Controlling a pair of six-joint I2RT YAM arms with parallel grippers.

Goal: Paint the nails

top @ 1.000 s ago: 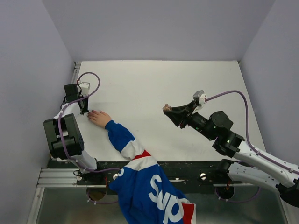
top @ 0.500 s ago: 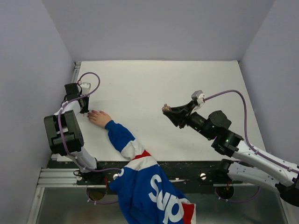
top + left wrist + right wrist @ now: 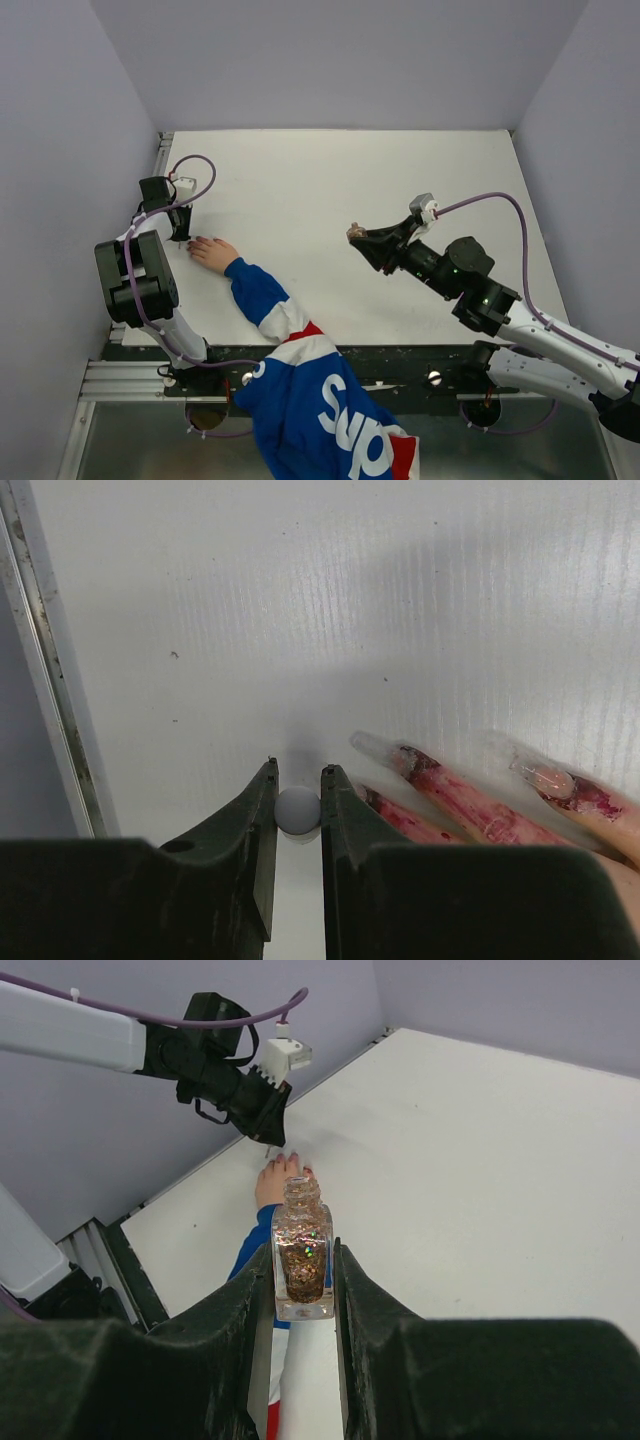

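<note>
A bare hand (image 3: 212, 253) in a blue, white and red sleeve (image 3: 300, 370) lies flat at the table's left. In the left wrist view its fingers (image 3: 460, 790) are streaked with red, and the nails (image 3: 372, 745) at their tips look pale and glossy. My left gripper (image 3: 181, 237) is shut on a small pale round cap (image 3: 297, 809), right beside the nearest fingertip; whatever hangs under the cap is hidden. My right gripper (image 3: 352, 235) hovers over mid-table, shut on an uncapped clear polish bottle (image 3: 303, 1260) of coppery glitter, held upright.
A metal rail (image 3: 40, 670) runs along the table's left edge close to my left gripper. Grey walls (image 3: 60, 120) close in the left, back and right sides. White tabletop (image 3: 330, 180) lies between the two arms.
My left arm has shifted very slightly while its gripper stays at the fingertips. The right gripper and bottle have barely moved.
</note>
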